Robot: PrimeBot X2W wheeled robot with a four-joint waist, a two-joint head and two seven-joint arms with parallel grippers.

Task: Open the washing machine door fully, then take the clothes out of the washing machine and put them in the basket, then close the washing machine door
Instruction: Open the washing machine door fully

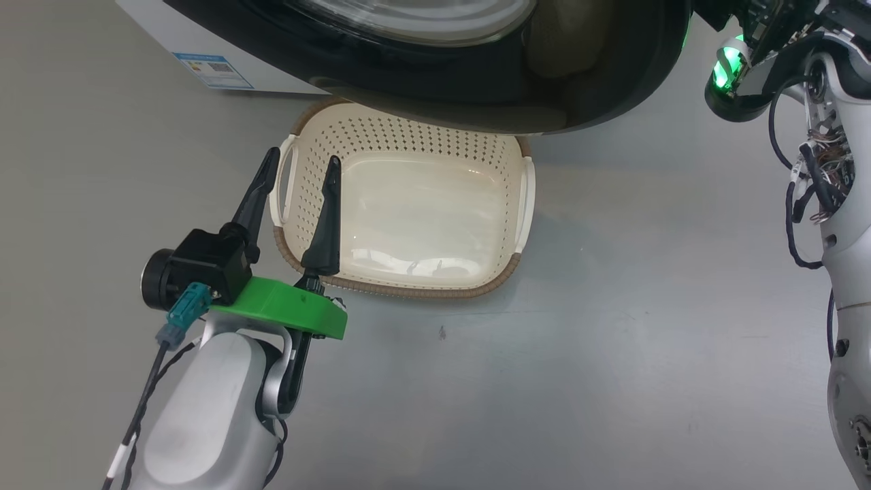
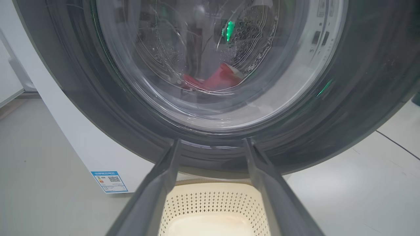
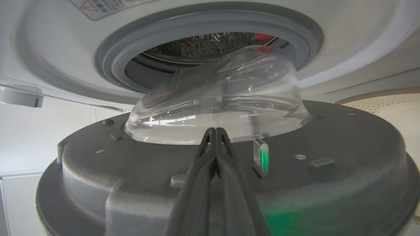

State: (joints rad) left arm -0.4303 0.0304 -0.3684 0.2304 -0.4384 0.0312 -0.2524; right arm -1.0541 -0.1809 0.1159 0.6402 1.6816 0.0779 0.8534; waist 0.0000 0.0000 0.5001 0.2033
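Our right hand (image 3: 215,131), pinched shut and empty, sits at the inner face of the part-open door (image 3: 344,131), so it is nearer to push it wider. Our left hand (image 1: 303,158) spreads wide over the basket (image 1: 408,291) rim; the clothes (image 2: 216,80) lie in the drum (image 2: 252,36) beyond.

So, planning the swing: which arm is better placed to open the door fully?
Probably right: the right tool, shut, is on the inner side of the door and could push it wider; the left tool hovers open above the basket.
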